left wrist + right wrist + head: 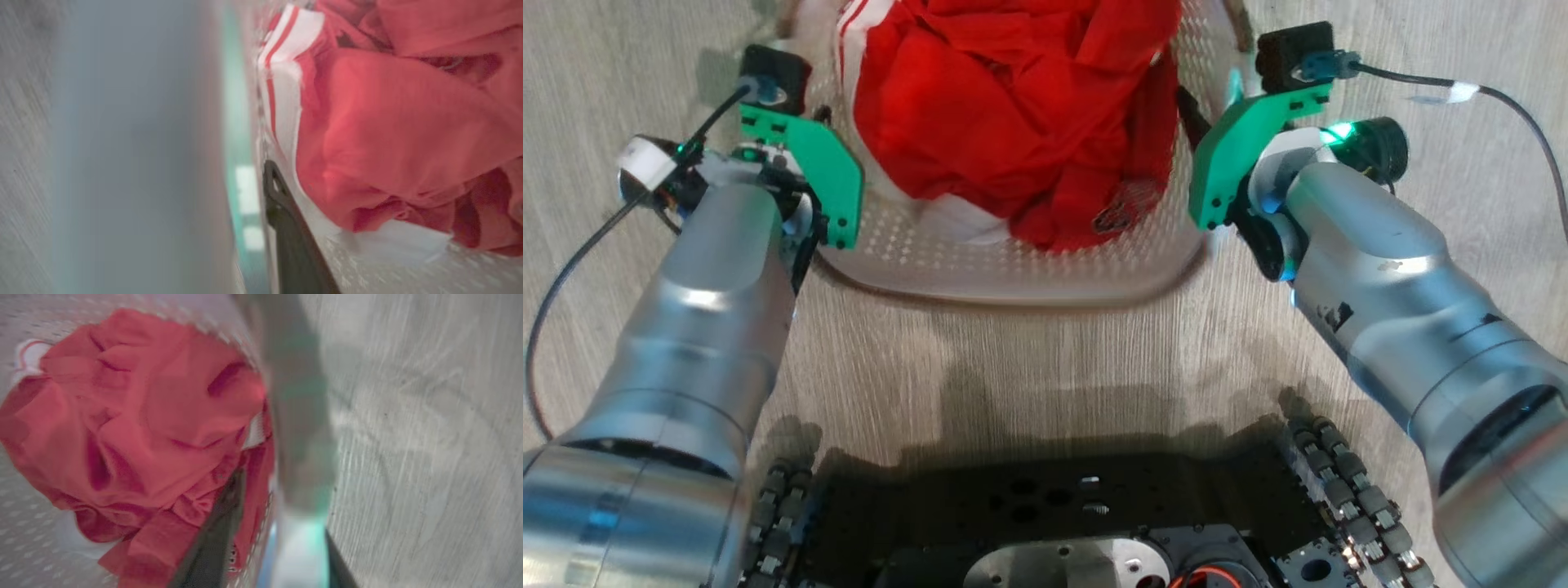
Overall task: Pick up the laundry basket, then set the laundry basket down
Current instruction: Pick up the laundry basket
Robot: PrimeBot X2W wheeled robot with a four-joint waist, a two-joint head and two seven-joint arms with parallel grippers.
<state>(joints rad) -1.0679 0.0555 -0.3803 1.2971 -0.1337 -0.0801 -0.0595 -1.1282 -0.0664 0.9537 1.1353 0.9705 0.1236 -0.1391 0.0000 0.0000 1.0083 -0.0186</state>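
The laundry basket [1013, 273] is white and perforated, stands on the floor and is heaped with red and white clothing [1013, 106]. My left gripper [821, 114] sits at the basket's left side. In the left wrist view one dark finger [286, 232] lies inside against the wall [367, 269], and the other is hidden behind a blurred pale band. My right gripper [1213, 102] is at the basket's right side. Its fingers [216, 539] straddle the blurred wall and handle [302, 449], one inside by the clothing [135, 416], one outside. Contact is too blurred to judge.
Pale wood-look floor [1462, 49] surrounds the basket on both sides. My dark wheeled base [1054, 506] lies just below the basket in the head view. Black cables [572, 269] trail from both wrists.
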